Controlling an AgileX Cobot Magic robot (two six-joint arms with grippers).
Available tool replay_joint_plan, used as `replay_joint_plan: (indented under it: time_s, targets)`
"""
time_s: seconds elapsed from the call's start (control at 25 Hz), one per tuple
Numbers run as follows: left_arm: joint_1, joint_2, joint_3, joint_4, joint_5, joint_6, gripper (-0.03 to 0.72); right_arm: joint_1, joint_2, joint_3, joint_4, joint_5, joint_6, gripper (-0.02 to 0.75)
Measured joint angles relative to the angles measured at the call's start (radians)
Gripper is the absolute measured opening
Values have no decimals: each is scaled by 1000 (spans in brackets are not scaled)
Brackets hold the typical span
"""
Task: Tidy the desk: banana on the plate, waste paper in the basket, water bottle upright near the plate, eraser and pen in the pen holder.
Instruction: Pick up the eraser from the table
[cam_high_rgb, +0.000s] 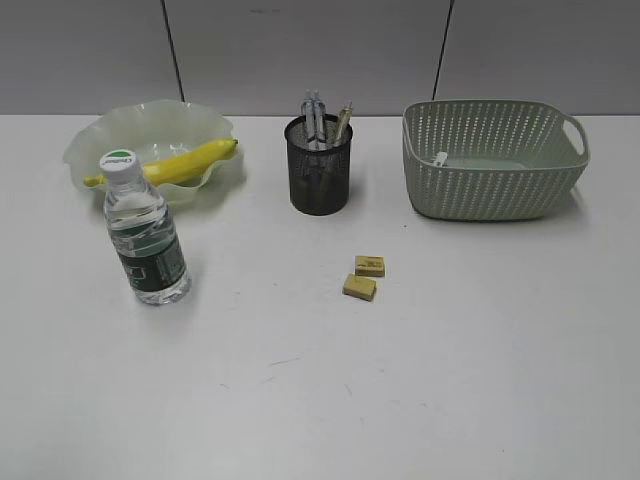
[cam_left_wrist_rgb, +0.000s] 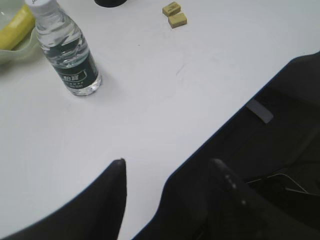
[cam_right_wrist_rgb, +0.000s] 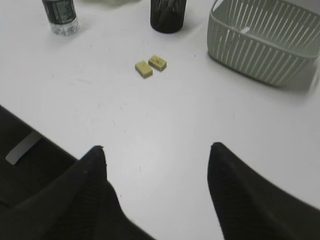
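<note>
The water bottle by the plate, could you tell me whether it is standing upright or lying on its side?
Upright. The water bottle stands on its base on the desk, white cap on top, just in front of the plate holding the banana.

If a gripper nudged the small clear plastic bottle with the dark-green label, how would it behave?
The small clear plastic bottle with the dark-green label stands upright, tall and narrow, so a high push would probably tip it. It looks full of water, hence likely heavy. Once down, its round body might roll.
</note>
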Motion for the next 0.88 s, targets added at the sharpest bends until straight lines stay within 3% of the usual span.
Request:
replay_joint_plan:
  time_s: [0.2,0.4,0.68,0.88]
  targets:
    - [0,-159,26,47,5,-64,379,0,189,-30,0,-178,-10,504]
    - [0,-212,28,55,6,-71,377,0,470,-105,0,-261,-85,504]
    - [0,-212,28,56,6,-71,375,0,929,-314,0,-262,-212,504]
    - [0,-212,28,57,6,-71,375,0,1254,-528,0,-155,-327,480]
